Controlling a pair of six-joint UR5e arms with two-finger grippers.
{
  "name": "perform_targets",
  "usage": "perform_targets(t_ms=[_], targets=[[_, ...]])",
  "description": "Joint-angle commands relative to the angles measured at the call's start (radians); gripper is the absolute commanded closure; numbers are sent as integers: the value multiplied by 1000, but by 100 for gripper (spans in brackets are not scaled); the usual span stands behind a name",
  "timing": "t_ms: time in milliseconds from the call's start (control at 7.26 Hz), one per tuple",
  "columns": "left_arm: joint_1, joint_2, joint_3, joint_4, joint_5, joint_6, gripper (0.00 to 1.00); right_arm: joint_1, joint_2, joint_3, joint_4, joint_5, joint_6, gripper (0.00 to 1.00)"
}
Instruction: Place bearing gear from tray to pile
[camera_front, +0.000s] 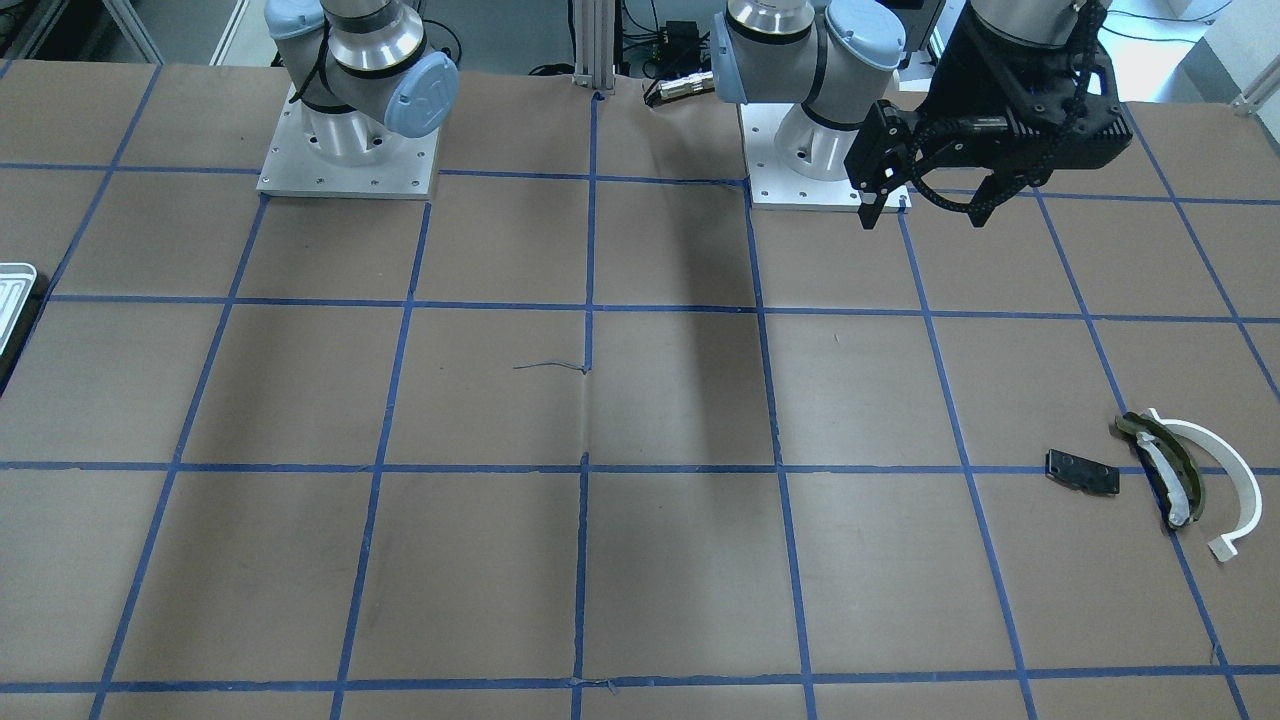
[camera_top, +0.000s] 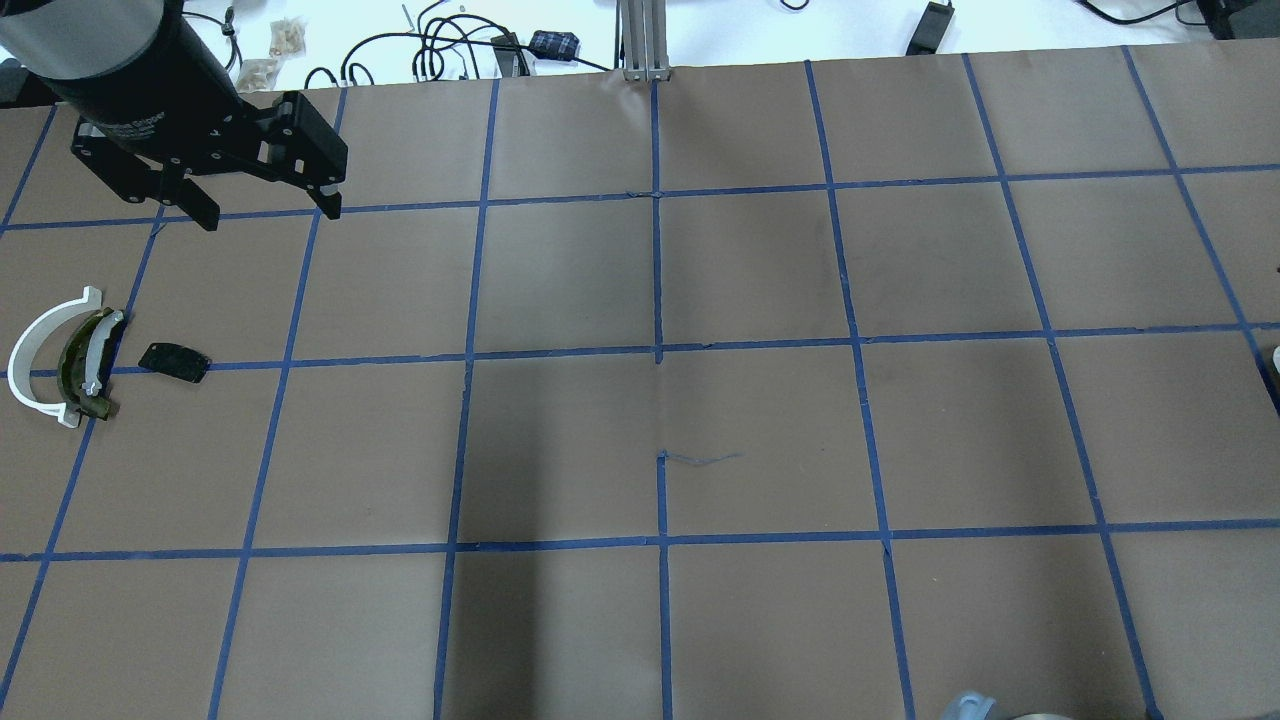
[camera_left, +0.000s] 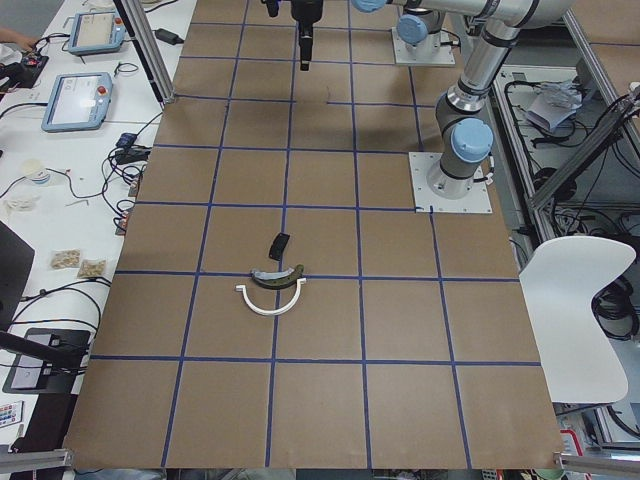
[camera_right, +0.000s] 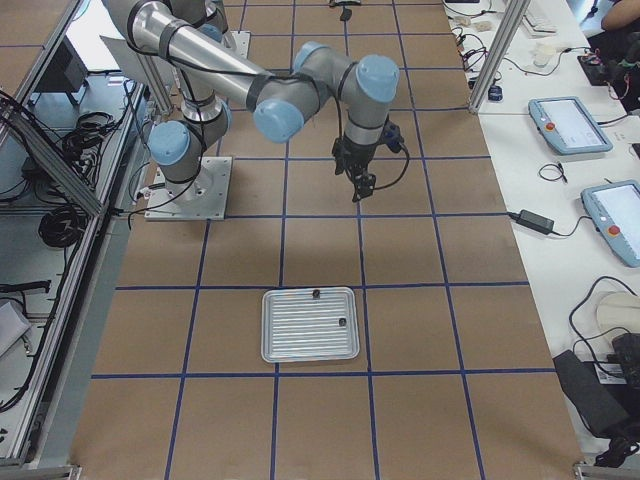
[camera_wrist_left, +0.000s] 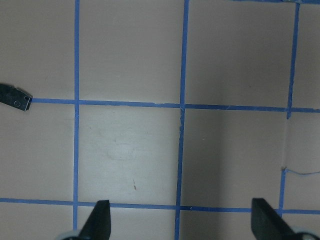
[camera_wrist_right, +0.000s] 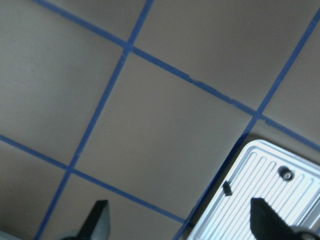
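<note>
While both gears (camera_right: 315, 293) lie in the tray (camera_right: 300, 340), well apart from the pile (camera_front: 1165, 465), pickup is not begun. Right gripper (camera_wrist_right: 179, 210) hangs wide and empty near the tray; left gripper (camera_top: 272, 213) is wide and empty too, but far from it. Next: descend over one gear.

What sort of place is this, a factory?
Probably a robotics test lab: left arm and right arm bolted to a table taped in a blue grid, with control tablets on a side bench.

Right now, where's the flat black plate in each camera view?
Front-facing: black plate, lower right.
Overhead: plate, far left.
Left side: plate, centre.
Right side: not in it.
Left wrist: plate, left edge, cropped.
Right wrist: not in it.
Landmark: the blue tape line under it.
</note>
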Motion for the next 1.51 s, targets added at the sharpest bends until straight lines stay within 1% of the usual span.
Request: perform_targets(t_ms=[0, 138, 275, 413, 551, 689, 1102, 1377], targets=[[0, -8, 8, -9, -1, -1, 0, -163, 87, 134, -245, 4, -397, 4], [-2, -20, 29, -33, -4, -1, 0, -207, 122, 202, -392, 7, -543, 4], [-2, -34, 58, -65, -2, -3, 0, -261, 153, 258, -503, 63, -672, 4], [-5, -47, 73, -81, -2, -3, 0, -286, 185, 285, -569, 83, -774, 4], [-5, -53, 74, -79, -2, -4, 0, -295, 211, 287, -581, 96, -809, 7], [-5, -56, 75, -79, -4, -4, 0, -304, 228, 288, -581, 131, -813, 7], [-6, -61, 80, -79, 1, -4, 0, -315, 250, 288, -582, 132, -914, 11], [-6, -62, 78, -79, -4, -4, 0, -317, 262, 288, -584, 132, -916, 26]])
